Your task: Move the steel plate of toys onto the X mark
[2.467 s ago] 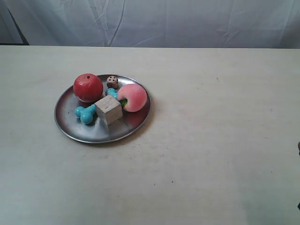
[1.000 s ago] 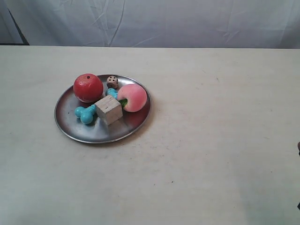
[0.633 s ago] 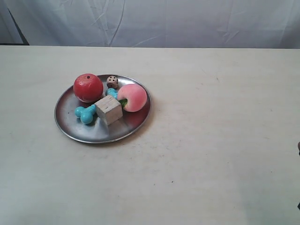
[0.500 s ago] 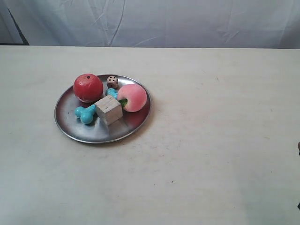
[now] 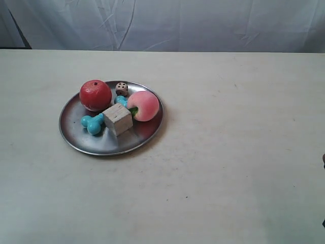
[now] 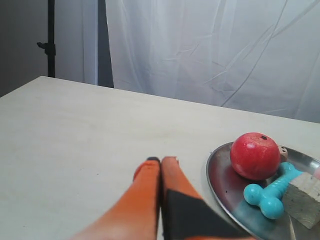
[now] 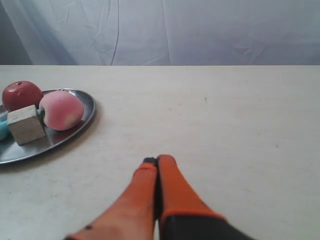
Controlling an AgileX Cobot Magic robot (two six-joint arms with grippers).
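The steel plate (image 5: pixel 71 136) rests on the table's left half and holds a red ball (image 5: pixel 95 94), a pink peach-like ball (image 5: pixel 144 105), a teal bone (image 5: pixel 93 123), a wooden cube (image 5: pixel 118 119) and a small tan die (image 5: pixel 122 88). A tiny faint grey mark (image 5: pixel 235 86), right of the plate, may be the X mark; its shape is too small to tell. My left gripper (image 6: pixel 161 160) is shut and empty, high above the table and well short of the plate. My right gripper (image 7: pixel 157 160) is shut and empty over bare table, well away from the plate (image 7: pixel 85 107).
A white cloth backdrop (image 5: pixel 167 23) hangs behind the table's far edge. A dark stand (image 6: pixel 50 40) is beyond the table corner in the left wrist view. A dark sliver of an arm (image 5: pixel 323 160) shows at the exterior view's right edge.
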